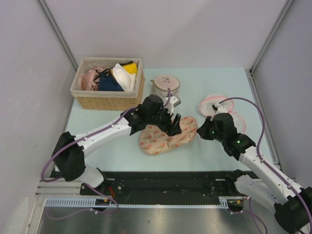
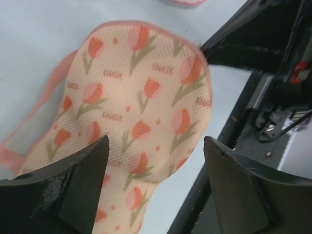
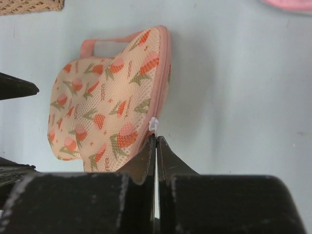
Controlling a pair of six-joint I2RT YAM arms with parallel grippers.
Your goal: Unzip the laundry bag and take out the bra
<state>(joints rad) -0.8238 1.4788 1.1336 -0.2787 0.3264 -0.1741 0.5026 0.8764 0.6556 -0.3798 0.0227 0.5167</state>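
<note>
The cream-peach mesh laundry bag with pink-red tulip prints [image 1: 168, 134] is sagging from its raised right end over the pale table [image 1: 224, 83], about midway between the left and right edges and a bit closer to the near edge. Its long axis is running roughly left to right, with the right end being tipped slightly toward the far edge. The pink zipper edge [image 3: 163, 73] and its small white zipper pull [image 3: 153, 123] are being pointed at the right gripper [image 3: 155, 141]. The pink loop handle [image 3: 105, 43] is sitting on the far long side. The bra isn't being shown anywhere, so presumably it's being kept inside.

The right gripper is being squeezed down to a sliver right at the pull, but whether the tab is actually being pinched can't be told. The left gripper [image 2: 156, 144] is being held wide open over the bag, with nothing in it.

Risks, imo: if the pull is being dragged while the bag isn't being pinned, the whole light pouch is probably getting towed along instead of being unzipped. The tiny tab could also be slipped out of those narrow tips. And since the zipper is curving round the rim, a straight tug is likely getting jammed at the bend.
</note>
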